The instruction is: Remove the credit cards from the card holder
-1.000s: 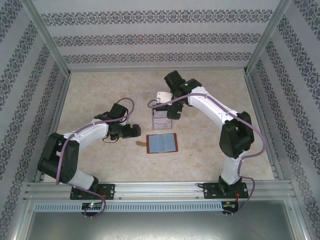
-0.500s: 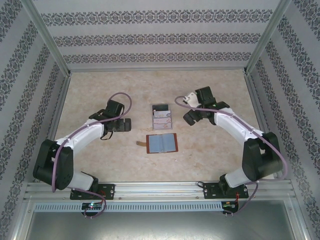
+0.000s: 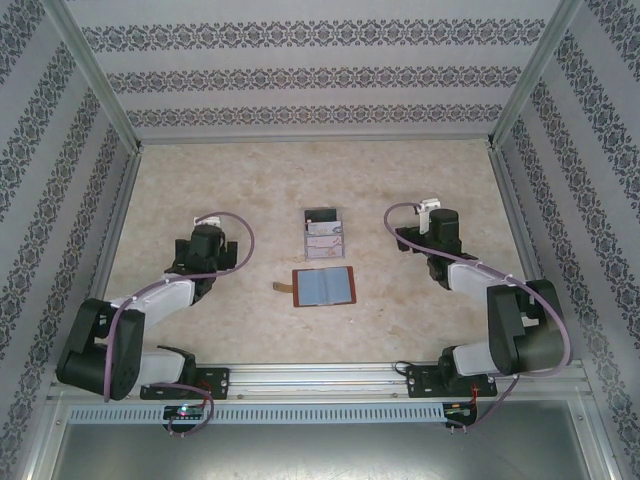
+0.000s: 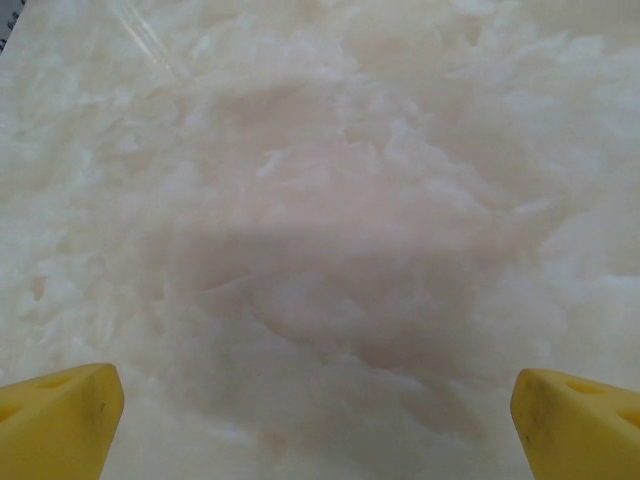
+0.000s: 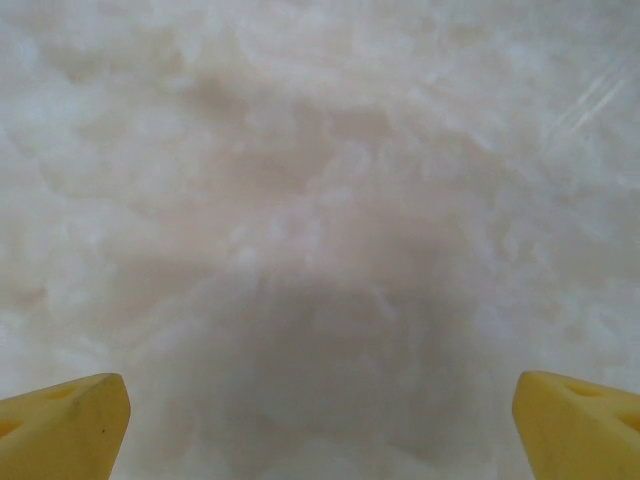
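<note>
Table (image 3: 200,180), marbled beige: patterned walls (image 3: 300,75) are closing it in on the left, far and right sides, and a metal rail (image 3: 320,378) is running along the near edge. Bare surface is lying open around the middle items and toward the far wall.

Card holder (image 3: 324,287): lying unfolded flat mid-table, grey-blue inside facing up, strap tab (image 3: 281,288) pointing left.

Clear stand (image 3: 322,253): standing just beyond the card holder, apart from it, carrying the credit cards (image 3: 325,238) upright, the dark one behind the whitish one.

Left gripper (image 4: 320,425): hovering over bare table well left of the card holder, yellow fingertips (image 4: 60,420) spread wide, gripping nothing.

Right gripper (image 5: 320,425): hovering well right of the card holder, fingers equally spread, empty.
</note>
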